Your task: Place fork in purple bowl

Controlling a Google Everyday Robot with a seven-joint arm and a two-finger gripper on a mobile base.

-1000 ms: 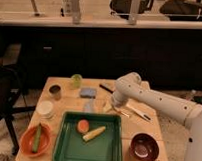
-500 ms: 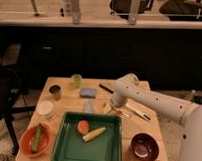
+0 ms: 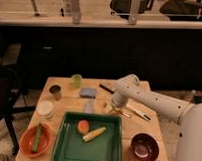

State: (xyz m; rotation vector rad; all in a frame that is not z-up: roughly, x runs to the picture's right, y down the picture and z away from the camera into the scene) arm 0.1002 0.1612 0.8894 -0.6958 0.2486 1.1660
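Observation:
The purple bowl (image 3: 144, 147) stands at the table's front right corner with nothing visible in it. The fork (image 3: 120, 113) is a thin pale piece lying on the table just behind the green tray's right end. My gripper (image 3: 115, 107) hangs from the white arm (image 3: 149, 99), which reaches in from the right. It is low over the table, right at the fork's left end. I cannot tell if it touches the fork. A longer white utensil with a dark end (image 3: 139, 115) lies just right of the fork.
A green tray (image 3: 67, 146) at the front centre holds an orange round piece (image 3: 83, 126) and a yellow piece (image 3: 94, 134). An orange bowl (image 3: 25, 142) stands front left. A white cup (image 3: 45, 109), brown cup (image 3: 55, 92), green cup (image 3: 76, 80), blue sponge (image 3: 87, 92) and dark utensil (image 3: 106, 88) stand further back.
My gripper has shifted slightly left and lower toward the table beside the fork. Nothing else on the table has moved.

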